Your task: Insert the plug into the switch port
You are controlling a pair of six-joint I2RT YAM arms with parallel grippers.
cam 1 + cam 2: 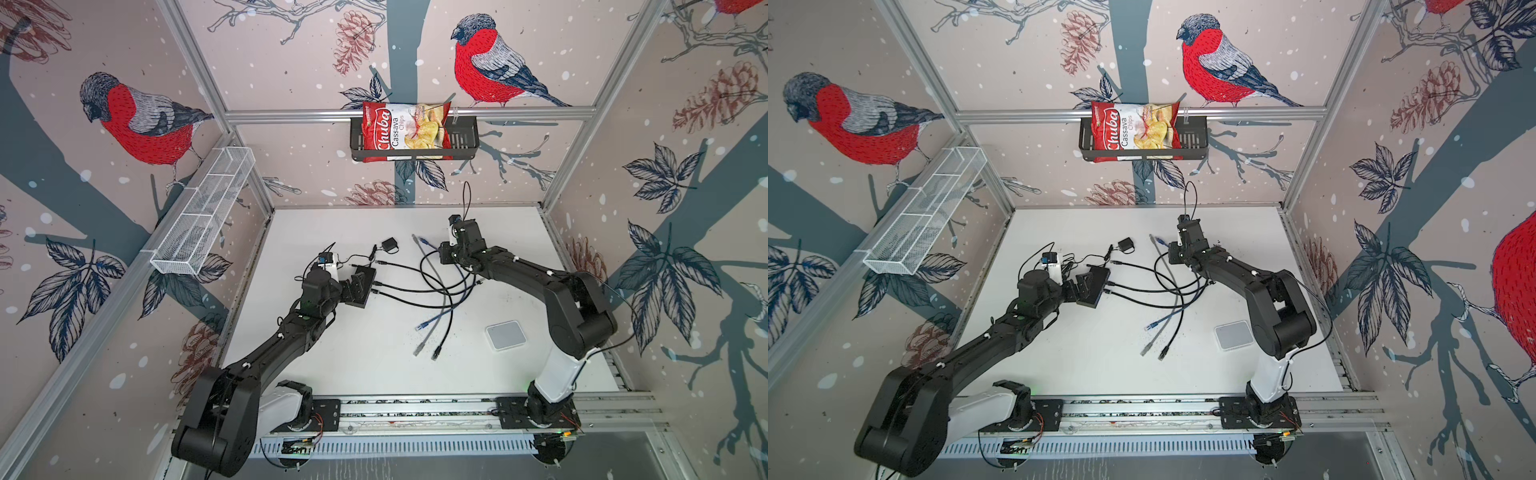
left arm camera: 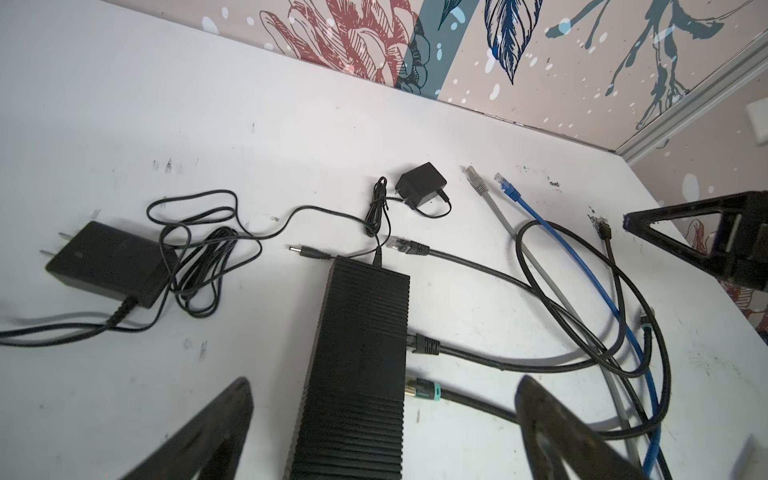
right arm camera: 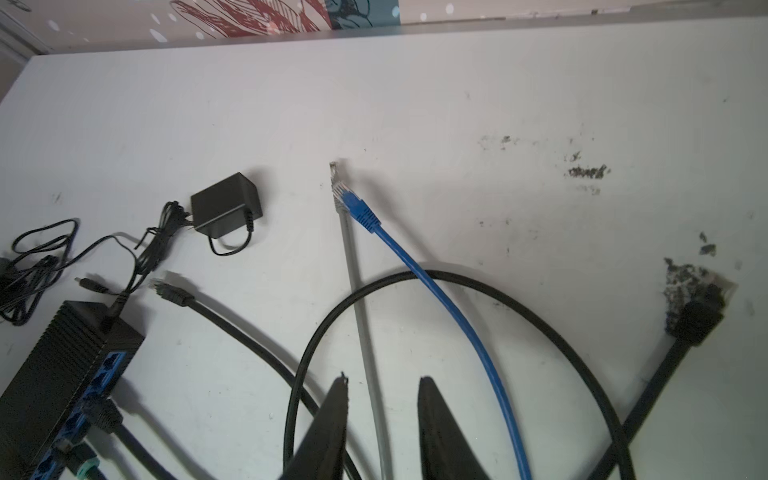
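Note:
The black ribbed switch lies on the white table, seen in both top views. My left gripper is open, one finger on each side of the switch. Two black cables sit in its blue ports. A loose black plug lies just past the switch's far end. A grey plug and a blue plug lie further right. My right gripper is open with a narrow gap, over the grey cable, holding nothing.
One black power adapter lies beyond the switch, another to its left. Another black plug rests among dark crumbs. A white box sits front right. Loose cable ends lie mid-table. A chip bag hangs in a wall basket.

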